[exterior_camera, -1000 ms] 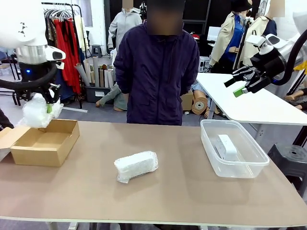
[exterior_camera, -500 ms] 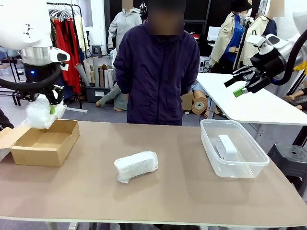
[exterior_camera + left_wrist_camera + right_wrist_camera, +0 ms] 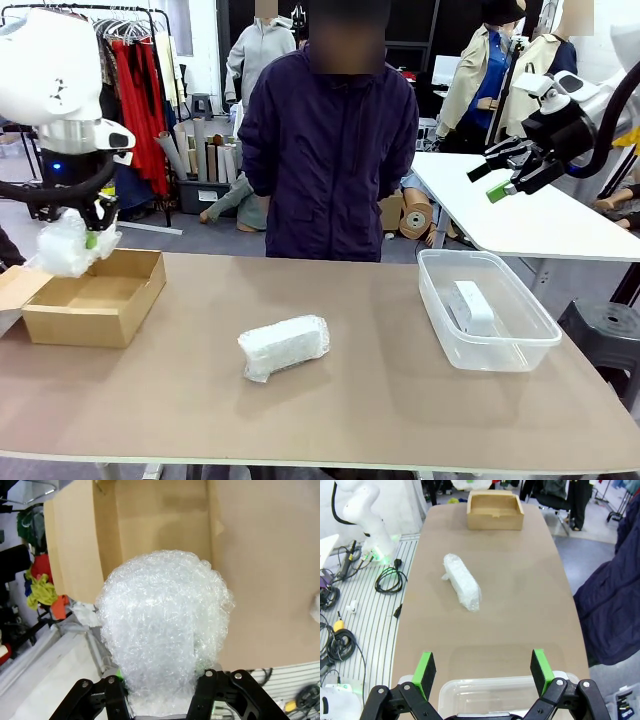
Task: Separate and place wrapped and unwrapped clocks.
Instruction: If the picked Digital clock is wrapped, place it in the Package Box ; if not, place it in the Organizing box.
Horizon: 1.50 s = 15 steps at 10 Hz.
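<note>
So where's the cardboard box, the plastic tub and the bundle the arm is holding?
box [image 3: 75, 328], front view, its near wall.
tub [image 3: 495, 355], front view, its near wall.
held bundle [image 3: 165, 625], left wrist view, its middle.

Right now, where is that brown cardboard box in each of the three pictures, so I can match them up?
Front view: the cardboard box sits at the left end of the table, just below the bubble-wrapped bundle held in the air.
Left wrist view: top centre, behind the bundle.
Right wrist view: top centre, at the table's far end.
Shared landmark: the brown table.
</note>
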Available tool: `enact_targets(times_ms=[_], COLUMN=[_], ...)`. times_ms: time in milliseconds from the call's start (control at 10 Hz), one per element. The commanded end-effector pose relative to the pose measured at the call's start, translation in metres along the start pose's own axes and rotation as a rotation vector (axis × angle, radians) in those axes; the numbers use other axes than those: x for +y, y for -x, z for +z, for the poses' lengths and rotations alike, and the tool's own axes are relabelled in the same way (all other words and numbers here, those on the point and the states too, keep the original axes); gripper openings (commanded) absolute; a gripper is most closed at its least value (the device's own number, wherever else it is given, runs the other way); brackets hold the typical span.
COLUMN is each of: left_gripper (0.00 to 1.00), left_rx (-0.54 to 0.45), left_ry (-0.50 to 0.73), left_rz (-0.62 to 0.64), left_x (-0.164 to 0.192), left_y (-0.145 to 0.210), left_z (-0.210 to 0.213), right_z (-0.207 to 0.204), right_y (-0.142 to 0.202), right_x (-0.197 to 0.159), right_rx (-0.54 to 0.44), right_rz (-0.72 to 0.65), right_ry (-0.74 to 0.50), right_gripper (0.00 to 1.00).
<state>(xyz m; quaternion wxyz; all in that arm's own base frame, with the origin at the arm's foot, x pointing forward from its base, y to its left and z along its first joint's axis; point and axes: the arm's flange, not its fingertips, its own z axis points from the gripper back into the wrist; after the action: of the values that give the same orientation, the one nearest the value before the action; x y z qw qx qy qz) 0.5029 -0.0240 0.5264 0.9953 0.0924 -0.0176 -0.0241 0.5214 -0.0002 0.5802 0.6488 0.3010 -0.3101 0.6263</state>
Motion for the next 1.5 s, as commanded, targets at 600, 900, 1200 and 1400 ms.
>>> enact_targets(times_ms=[600,900,1200,1400], left_gripper=[0.00,0.00,0.00,0.00], left_rx=[-0.097,-0.040,-0.058,-0.035], left_ry=[0.051,0.101,0.070,0.091], left_rz=[-0.057,-0.067,-0.059,-0.054], left_x=[0.068,0.067,0.058,0.057], left_y=[-0.096,-0.111,-0.106,-0.107], left_z=[-0.075,-0.098,-0.103,-0.108], right_z=[-0.001,-0.001,-0.001,-0.001], right_y=[0.000,0.000,0.000,0.000], right_x=[0.005,0.005,0.005,0.005], right_rx=[0.006,0.006,0.006,0.006], right_rz=[0.013,0.013,0.013,0.013], right_ry=[0.000,0.000,0.000,0.000], right_gripper=[1.00,1.00,1.00,1.00])
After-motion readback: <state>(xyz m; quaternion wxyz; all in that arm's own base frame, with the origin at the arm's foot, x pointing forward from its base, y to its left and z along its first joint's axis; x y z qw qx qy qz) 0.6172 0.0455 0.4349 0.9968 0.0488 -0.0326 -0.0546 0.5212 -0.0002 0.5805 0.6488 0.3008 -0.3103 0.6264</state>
